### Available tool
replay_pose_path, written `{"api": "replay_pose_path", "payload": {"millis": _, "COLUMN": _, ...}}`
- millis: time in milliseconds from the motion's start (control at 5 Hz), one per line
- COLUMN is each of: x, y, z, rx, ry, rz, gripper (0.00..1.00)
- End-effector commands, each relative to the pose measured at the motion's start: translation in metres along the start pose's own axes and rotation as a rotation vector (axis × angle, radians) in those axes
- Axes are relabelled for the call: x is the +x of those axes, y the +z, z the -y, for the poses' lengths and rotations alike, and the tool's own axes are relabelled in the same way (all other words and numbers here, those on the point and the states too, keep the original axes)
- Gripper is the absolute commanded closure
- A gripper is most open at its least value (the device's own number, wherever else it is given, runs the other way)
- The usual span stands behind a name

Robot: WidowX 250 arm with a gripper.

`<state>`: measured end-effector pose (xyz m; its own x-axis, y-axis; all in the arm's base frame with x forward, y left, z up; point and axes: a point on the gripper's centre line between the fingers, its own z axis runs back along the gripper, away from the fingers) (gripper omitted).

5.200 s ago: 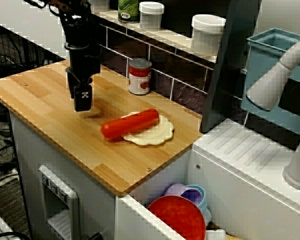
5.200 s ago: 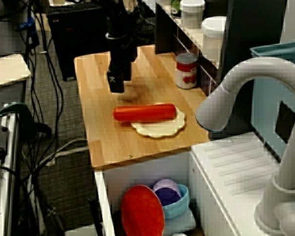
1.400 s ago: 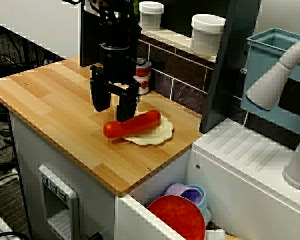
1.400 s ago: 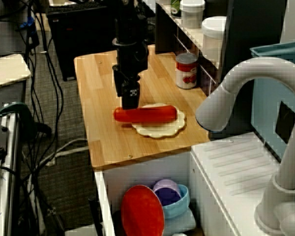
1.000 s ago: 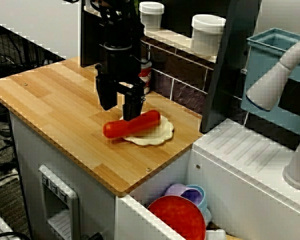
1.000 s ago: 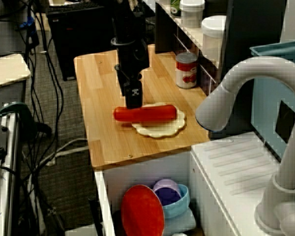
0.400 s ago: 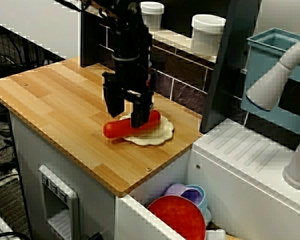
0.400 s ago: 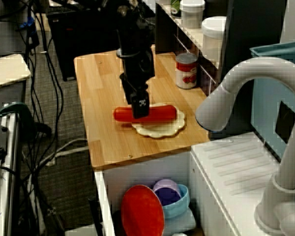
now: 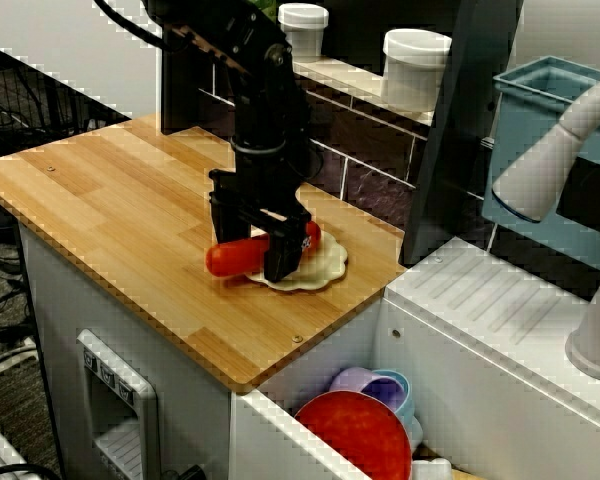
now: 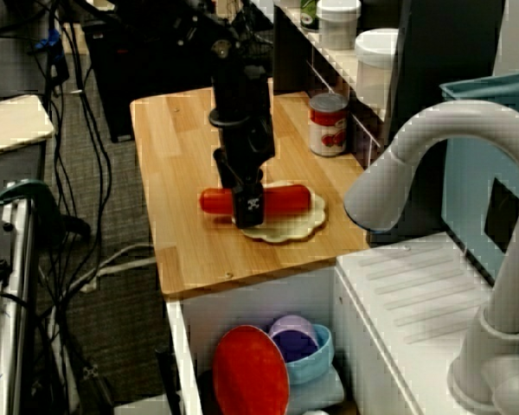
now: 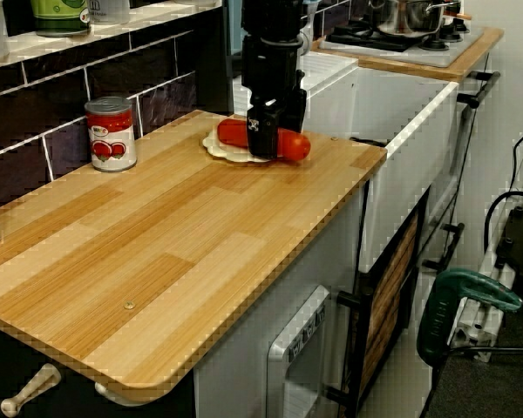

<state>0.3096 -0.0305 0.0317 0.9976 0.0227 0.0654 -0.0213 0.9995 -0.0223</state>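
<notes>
Front-corner view: gripper is down over the sausage, jaws spread, one finger on each side at about mid-length. The fingers cover the sausage's middle and only its two ends show. Nothing is lifted. Cannot tell whether the pads touch it. The sausage lies across a cream scalloped plate on the right part of the wooden counter, its left end past the plate's rim. The arm blocks the wall behind it. A red dish below the counter is cut off by the frame's bottom edge.

Over-the-tap view: gripper is seen side-on. The near finger masks the gap, so the spread is unreadable here. The can stands by the back wall, well apart from the plate. The tap is big and blurred in the foreground.

Along-the-counter view: gripper is far off and small. The sausage's right end shows, and the left part of the plate shows beside the fingers.
</notes>
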Motion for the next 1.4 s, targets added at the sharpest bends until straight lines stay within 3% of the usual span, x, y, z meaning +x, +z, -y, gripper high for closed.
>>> {"api": "replay_pose_path", "payload": {"millis": 0, "x": -0.003, "y": 0.0, "z": 0.002, "rx": -0.015, "ry": -0.026, "rz": 0.021, "gripper": 1.0}}
{"api": "replay_pose_path", "payload": {"millis": 800, "x": -0.009, "y": 0.025, "z": -0.006, "rx": -0.056, "ry": -0.045, "rz": 0.011, "gripper": 1.0}}
{"api": "replay_pose_path", "payload": {"millis": 1200, "x": -0.012, "y": 0.047, "z": -0.012, "rx": -0.09, "ry": -0.066, "rz": 0.032, "gripper": 1.0}}
